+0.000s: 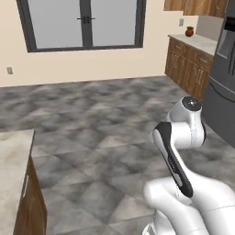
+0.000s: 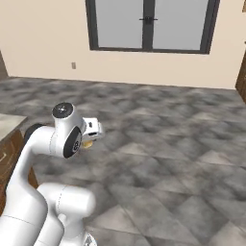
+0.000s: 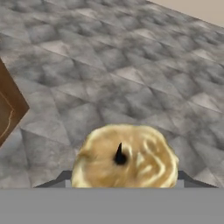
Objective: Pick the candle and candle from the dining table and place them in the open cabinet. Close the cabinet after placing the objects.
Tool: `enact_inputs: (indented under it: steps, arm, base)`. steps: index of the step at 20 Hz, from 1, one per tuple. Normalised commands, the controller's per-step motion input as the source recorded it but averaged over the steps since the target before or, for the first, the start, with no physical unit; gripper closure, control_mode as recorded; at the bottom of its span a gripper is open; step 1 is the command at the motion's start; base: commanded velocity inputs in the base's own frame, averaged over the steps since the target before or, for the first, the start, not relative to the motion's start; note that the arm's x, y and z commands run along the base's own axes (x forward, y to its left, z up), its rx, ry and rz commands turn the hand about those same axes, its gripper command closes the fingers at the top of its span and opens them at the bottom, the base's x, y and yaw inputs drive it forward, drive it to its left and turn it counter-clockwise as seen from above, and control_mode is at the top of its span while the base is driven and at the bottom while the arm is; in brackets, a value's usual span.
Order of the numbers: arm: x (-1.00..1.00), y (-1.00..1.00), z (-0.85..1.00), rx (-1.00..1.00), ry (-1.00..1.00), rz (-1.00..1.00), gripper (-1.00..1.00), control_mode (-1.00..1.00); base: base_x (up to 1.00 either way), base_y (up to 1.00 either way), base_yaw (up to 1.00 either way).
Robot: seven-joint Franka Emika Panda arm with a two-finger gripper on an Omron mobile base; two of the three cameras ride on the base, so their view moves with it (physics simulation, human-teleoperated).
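A stubby golden-tan candle [image 3: 127, 153] with a short black wick sits between the fingers of my gripper [image 3: 124, 179], which is shut on it. In the right base view the gripper [image 2: 89, 139] hangs over the floor beside the arm's elbow, and a sliver of the candle [image 2: 87, 143] peeks out below the hand. The dining table [image 1: 11, 174] with its marbled top stands at the lower left, to the left of the gripper; its corner [image 2: 7, 122] also shows at the left edge. The other candle is out of view. Wooden wall cabinets [image 1: 197, 5] show at the top right; I cannot tell whether one is the open cabinet.
Grey stone floor [image 1: 105, 119] spreads ahead to a beige wall with a dark-framed window [image 1: 85, 23]. A counter with wooden base cabinets [image 1: 188, 64] and a brown pot [image 1: 189, 31] runs along the right, next to a dark fridge [image 1: 222, 82].
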Motion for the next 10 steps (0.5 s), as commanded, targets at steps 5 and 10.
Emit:
enact_inputs:
  steps: [5,10]
  arm:
    - [0.00,0.00,0.00,0.00,0.00,0.00,1.00,1.00]
    - [0.00,0.00,0.00,0.00,0.00,0.00,1.00,1.00]
  base:
    - [0.64,0.09,-0.22]
    - [0.64,0.09,-0.22]
